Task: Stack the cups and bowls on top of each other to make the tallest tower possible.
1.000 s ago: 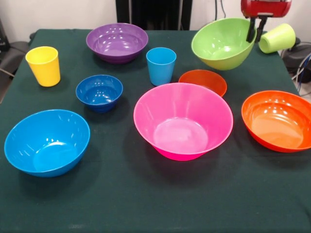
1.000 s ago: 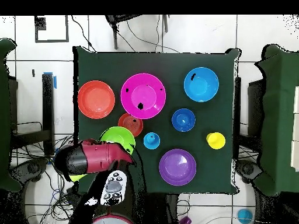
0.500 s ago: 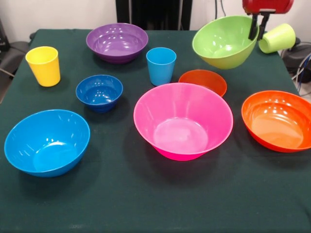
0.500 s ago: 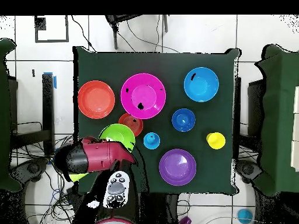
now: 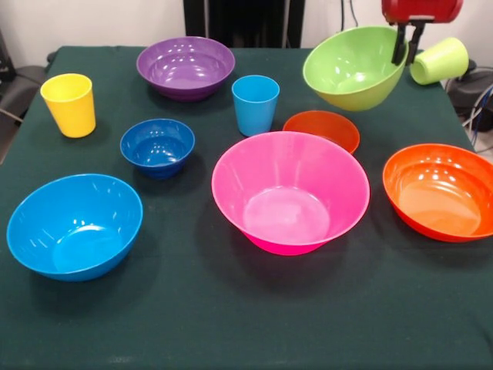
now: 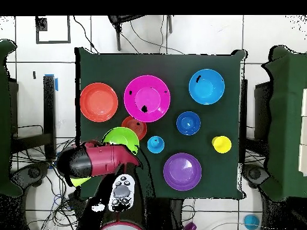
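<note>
The gripper's (image 5: pixel 406 48) two dark fingers (image 5: pixel 398 45) are clenched on the right rim of the lime green bowl (image 5: pixel 353 68), one finger inside the wall and one outside, and the bowl hangs tilted above the table's (image 5: pixel 231 324) far right corner, its opening turned toward the table's middle. From left to right in the front view: the large light blue bowl (image 5: pixel 75 225) sits upright near the front left edge. The yellow cup (image 5: pixel 69 104) stands upright by the left edge, farther back. The small dark blue bowl (image 5: pixel 157 146) sits between the yellow cup and the pink bowl, apart from both. The purple bowl (image 5: pixel 186 67) rests near the far edge, left of centre. The light blue cup (image 5: pixel 255 104) stands upright just right of the purple bowl and somewhat nearer the front. The large pink bowl (image 5: pixel 290 190) occupies the table's centre. The small orange bowl (image 5: pixel 321 129) sits just behind the pink bowl's right rim, partly hidden by it, and below the held lime green bowl. The lime green cup (image 5: pixel 439 60) lies on its side at the far right corner, just right of the gripper. The orange-red bowl (image 5: pixel 439 191) sits upright at the right edge. No bowl or cup rests inside another.
</note>
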